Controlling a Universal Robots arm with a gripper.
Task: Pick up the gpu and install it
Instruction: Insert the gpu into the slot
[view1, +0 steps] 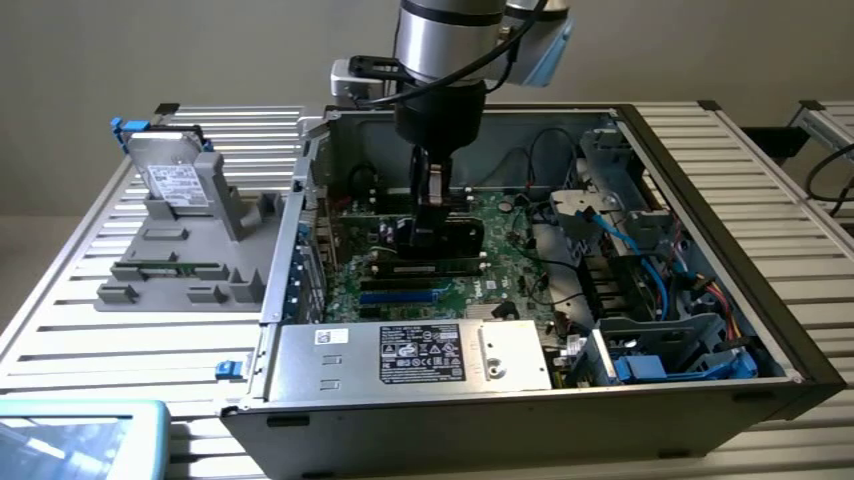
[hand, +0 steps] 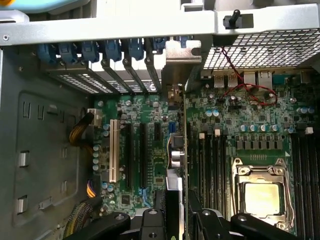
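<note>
Exterior view: a robot arm reaches straight down into an open computer case that lies on its side on a slatted metal counter. The gripper pinches the gpu, a dark card held on edge just above the green motherboard. It looks held that way so its bottom edge can meet a slot. Whether it is already seated cannot be told.

On the exterior view's left, outside the case, a grey holder carries a metal drive with a white label and a narrow green memory stick. Neither is touched. A power supply fills the near side of the case.

Wrist view: the camera looks along the card. The gpu appears as a thin edge running away from the gripper toward the case's rear wall. The black fingers press on its two faces, one on each side, gripping near the middle of the card. The silver end bracket sits at the row of rear slot openings, apparently lined up with one of them. This alignment seems to explain the grip: the bracket end stays free to meet the case. Long black expansion slots lie parallel beside the card, and a processor socket lies on its other side.
</note>
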